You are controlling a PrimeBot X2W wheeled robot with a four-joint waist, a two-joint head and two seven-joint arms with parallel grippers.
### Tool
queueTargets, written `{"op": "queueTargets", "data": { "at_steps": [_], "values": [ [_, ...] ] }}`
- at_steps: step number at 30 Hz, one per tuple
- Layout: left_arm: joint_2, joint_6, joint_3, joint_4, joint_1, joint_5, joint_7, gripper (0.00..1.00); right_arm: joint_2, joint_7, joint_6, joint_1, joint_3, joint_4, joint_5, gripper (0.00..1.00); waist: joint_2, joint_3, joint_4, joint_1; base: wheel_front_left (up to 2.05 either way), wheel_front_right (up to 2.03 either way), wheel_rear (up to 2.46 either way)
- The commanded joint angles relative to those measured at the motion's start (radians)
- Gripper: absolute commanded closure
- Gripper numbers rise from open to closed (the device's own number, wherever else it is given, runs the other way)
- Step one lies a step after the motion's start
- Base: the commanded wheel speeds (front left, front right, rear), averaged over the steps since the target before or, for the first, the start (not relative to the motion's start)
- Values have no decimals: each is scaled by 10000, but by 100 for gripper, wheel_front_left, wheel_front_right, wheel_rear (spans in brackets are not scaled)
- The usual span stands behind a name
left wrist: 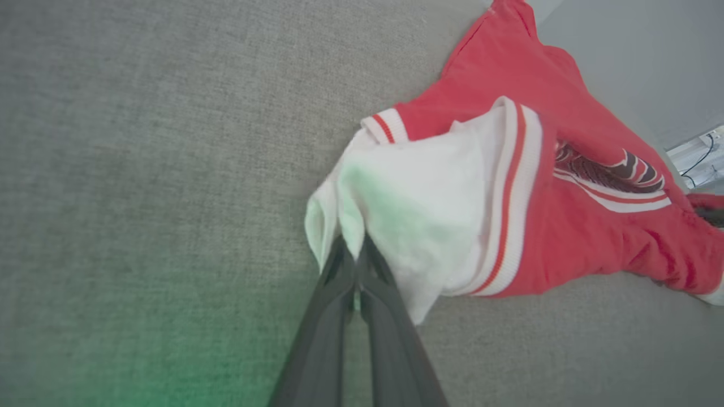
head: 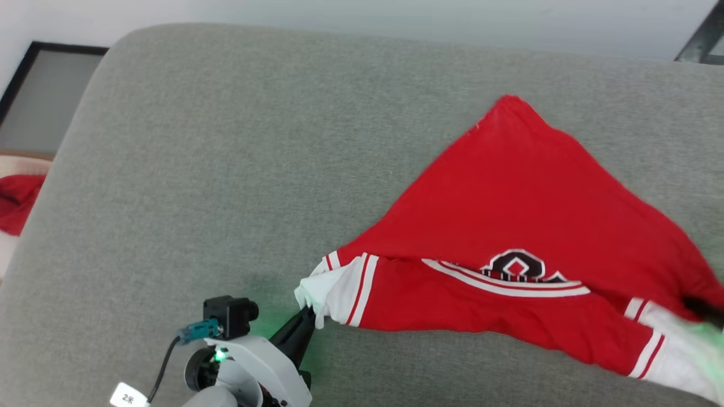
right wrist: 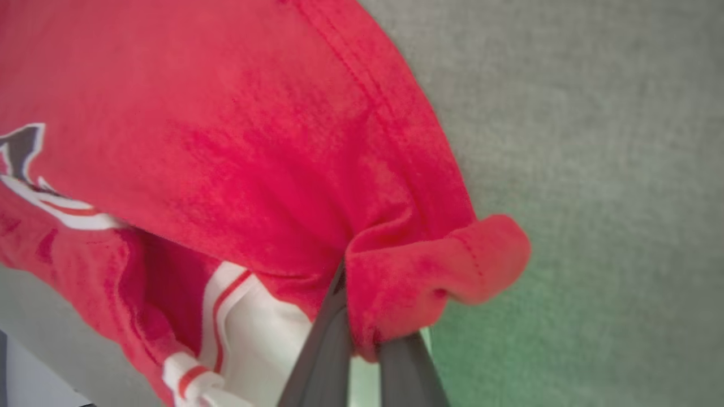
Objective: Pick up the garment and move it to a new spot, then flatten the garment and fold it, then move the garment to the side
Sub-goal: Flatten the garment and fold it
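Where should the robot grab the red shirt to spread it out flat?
By its two outer ends, coming in low from the near side. The garment lies stretched sideways on the grey surface, so those ends stick out free. The left gripper pinches the white sleeve end; the right gripper pinches a rolled red fold at the other end.
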Motion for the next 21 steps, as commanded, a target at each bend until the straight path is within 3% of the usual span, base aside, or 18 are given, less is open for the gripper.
{"op": "queueTargets", "data": {
  "at_steps": [1, 11, 12, 13, 14, 21],
  "values": [
    [36, 78, -17, -70, 90, -40, 44, 100, 258, 102, -7, 429, -198, -163, -109, 100, 0, -96, -130, 0, 0, 0, 0],
    [243, 274, 17, -535, 214, -90, 152, 100, 1727, 90, -7, 1391, -896, -852, -1199, 100, 0, -83, -334, 0, 0, 0, 0],
    [267, 287, 27, -553, 215, -88, 145, 100, 1806, -8, -7, 1364, -936, -837, -1347, 70, 0, -74, -353, 0, 0, 0, 0],
    [283, 303, 38, -573, 218, -89, 130, 100, 1822, -104, -7, 1368, -901, -842, -1478, 51, 0, -68, -372, 0, 0, 0, 0],
    [300, 312, 45, -591, 231, -93, 115, 100, 1853, -215, -8, 1381, -849, -860, -1622, 0, 0, -64, -391, 0, 0, 0, 0],
    [472, 417, 132, -722, 288, -108, 54, 100, 1746, -1708, -7, 1347, -621, -1623, -1963, 0, 0, -46, -651, 0, 0, 0, 0]
  ]
}}
